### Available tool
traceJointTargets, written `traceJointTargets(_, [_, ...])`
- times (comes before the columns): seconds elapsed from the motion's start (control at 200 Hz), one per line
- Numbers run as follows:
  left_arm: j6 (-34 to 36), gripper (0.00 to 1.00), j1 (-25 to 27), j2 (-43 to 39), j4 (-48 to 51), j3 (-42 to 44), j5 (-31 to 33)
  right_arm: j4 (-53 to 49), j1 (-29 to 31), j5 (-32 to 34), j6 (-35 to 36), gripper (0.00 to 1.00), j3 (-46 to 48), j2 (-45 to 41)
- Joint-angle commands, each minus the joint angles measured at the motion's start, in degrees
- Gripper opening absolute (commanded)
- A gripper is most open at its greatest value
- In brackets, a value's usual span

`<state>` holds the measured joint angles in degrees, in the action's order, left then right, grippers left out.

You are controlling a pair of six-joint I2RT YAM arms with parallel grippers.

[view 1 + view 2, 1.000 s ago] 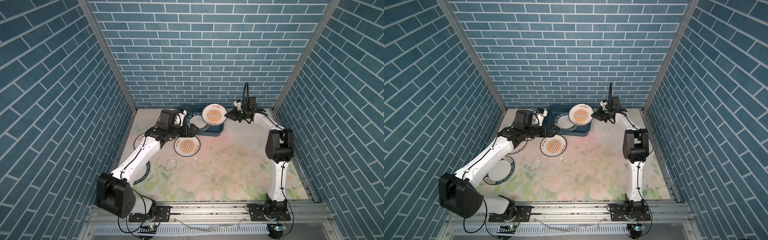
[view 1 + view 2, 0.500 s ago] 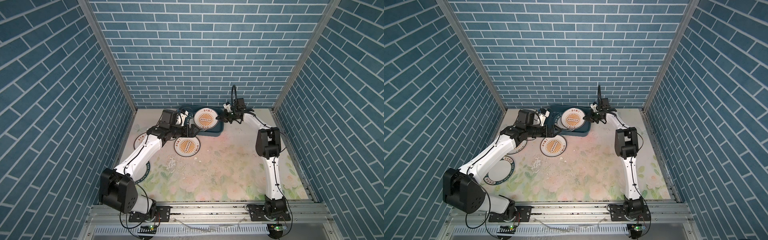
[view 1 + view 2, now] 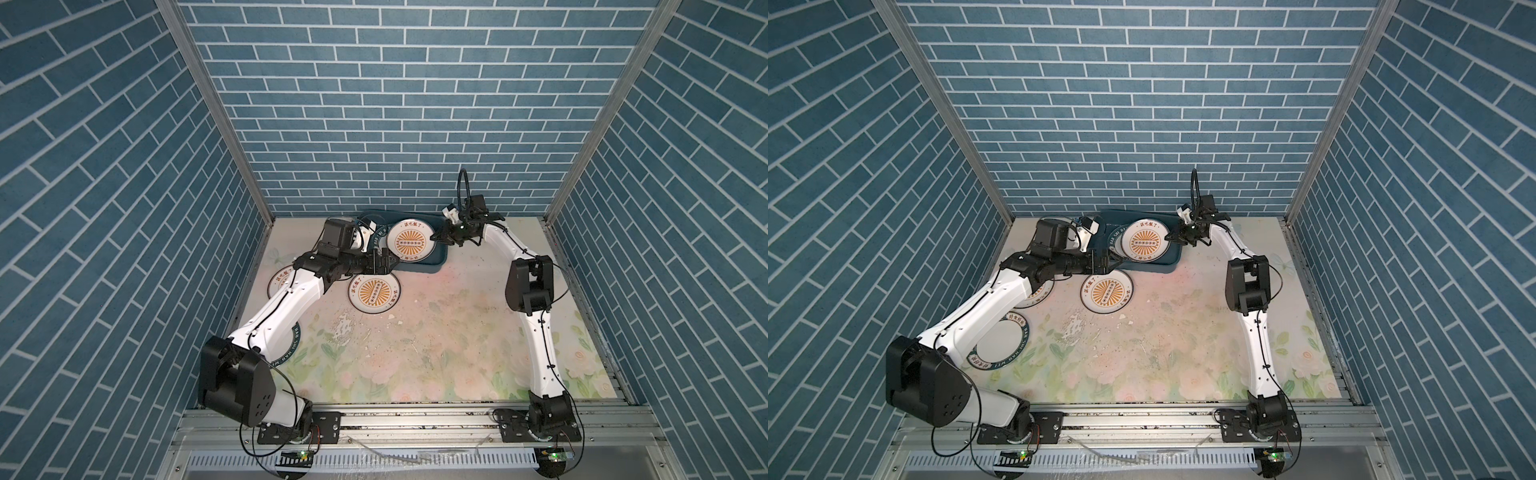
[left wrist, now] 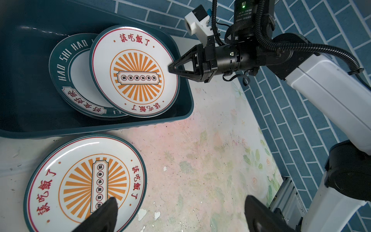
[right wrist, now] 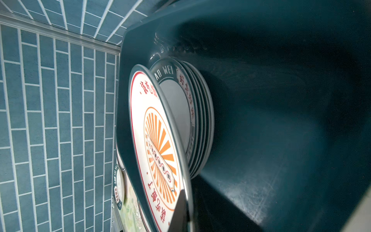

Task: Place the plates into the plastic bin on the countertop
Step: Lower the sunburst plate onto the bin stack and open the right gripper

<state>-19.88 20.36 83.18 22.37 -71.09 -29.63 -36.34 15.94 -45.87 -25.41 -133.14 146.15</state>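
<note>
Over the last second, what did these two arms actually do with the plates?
The right gripper, shut on the sunburst plate, carried it leftward and down over the plastic bin. The plate now leans tilted on the stack there and has not yet been let go. The left gripper stayed open above the second sunburst plate on the countertop. The other plates did not move.

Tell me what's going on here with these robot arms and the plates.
Two robot arms are loading plates into the teal plastic bin. The right gripper is shut on the rim of a sunburst plate, holding it tilted over the stack of plates inside the bin. The left gripper is open, hovering by a second sunburst plate on the countertop beside the bin. A lettered plate and another plate lie partly under the left arm.
</note>
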Motion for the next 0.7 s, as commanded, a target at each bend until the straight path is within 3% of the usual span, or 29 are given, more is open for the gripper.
traceJointTargets(0.0, [0.6, 1.0, -0.4, 0.8, 0.1, -0.8, 0.3, -2.1, -0.3, -4.0, 3.2, 0.0, -4.5, 2.5])
traceJointTargets(0.155, [0.6, 1.0, -0.4, 1.6, 0.2, -0.8, 0.4, -1.1, -0.4, -5.8, 1.3, 0.0, -9.1, 5.9])
traceJointTargets(0.46, [0.6, 1.0, -0.5, 1.7, 0.3, -0.2, 2.4, 0.6, -0.4, -7.8, -0.8, 0.0, -9.4, 7.4])
traceJointTargets(0.695, [0.7, 1.0, -0.4, 1.6, 0.5, -0.3, 2.6, 1.0, -0.4, -8.4, -1.5, 0.08, -9.4, 7.7])
